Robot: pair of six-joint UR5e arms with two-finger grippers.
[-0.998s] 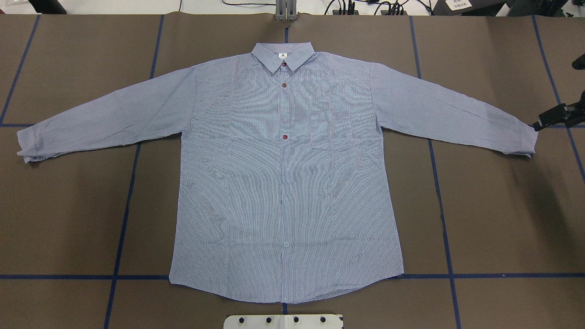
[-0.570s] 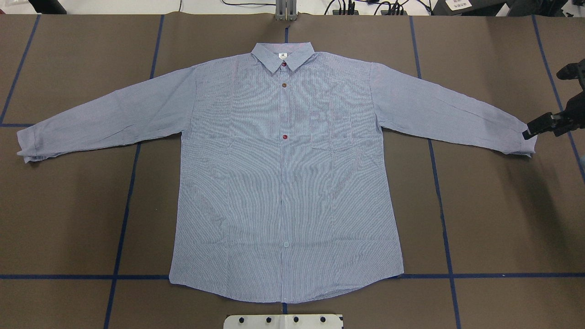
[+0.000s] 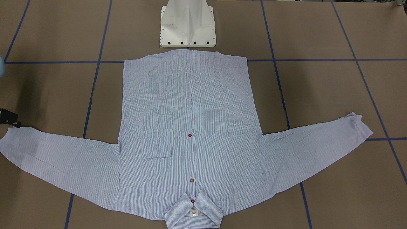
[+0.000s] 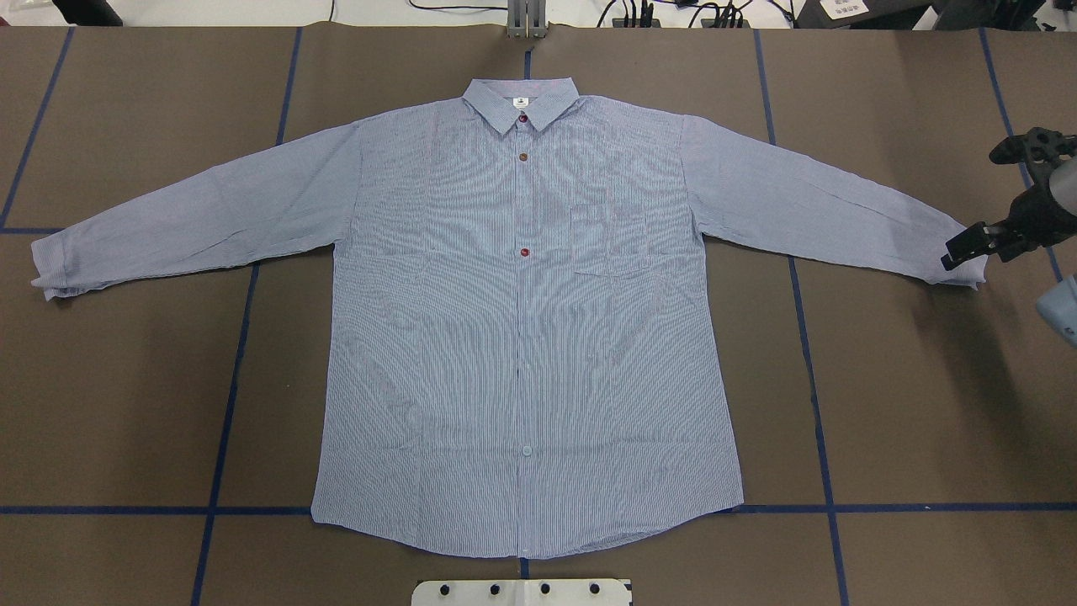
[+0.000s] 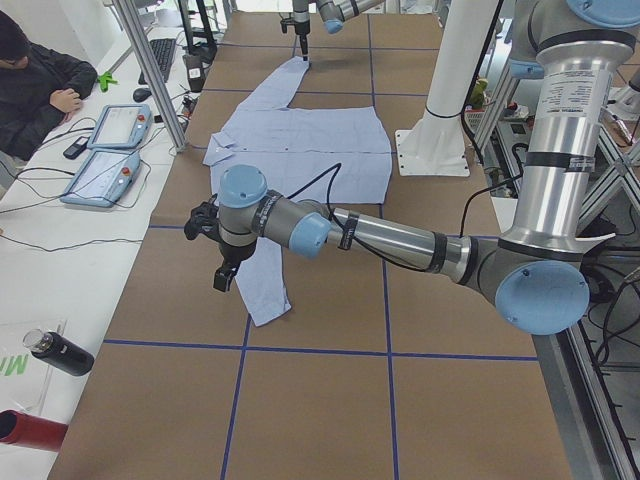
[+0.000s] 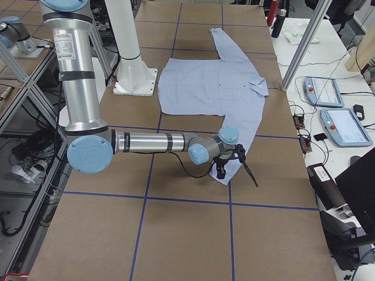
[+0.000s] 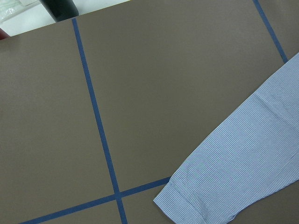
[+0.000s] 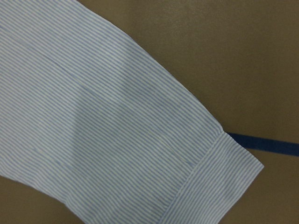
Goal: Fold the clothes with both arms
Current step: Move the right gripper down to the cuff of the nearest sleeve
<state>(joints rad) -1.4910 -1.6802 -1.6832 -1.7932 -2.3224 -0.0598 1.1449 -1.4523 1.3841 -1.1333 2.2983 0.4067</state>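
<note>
Shirt, place: the shirt (image 4: 522, 337) lies flat and face up in the middle of the table (image 4: 909, 404). Its collar (image 4: 522, 99) is on the side far from the robot and its hem is near the white base (image 3: 187, 28).
Shirt, look: light blue with fine white stripes, and buttoned. It has a chest pocket (image 4: 610, 244), a red button (image 4: 524, 252) on the front and a white label inside the collar. The body is smooth and the sleeves have only soft wrinkles. Both sleeves are spread out to the sides.
Right gripper: the right gripper (image 4: 959, 251) is over the end of the right cuff (image 8: 224, 172). Its jaws are wide open, but I cannot tell if it touches the cloth (its wrist camera shows only fabric, no fingers).
Left gripper: the left gripper (image 5: 225, 262) hangs above the table near the left cuff (image 7: 182, 203). It shows in the side view only, so I cannot tell its opening.
Why so placed: in my judgement, each arm goes to its own sleeve end because the cuff is the free end, easy to pinch and carry inward over the body.
Progress: no fold is made yet. The sleeves probably come first.
</note>
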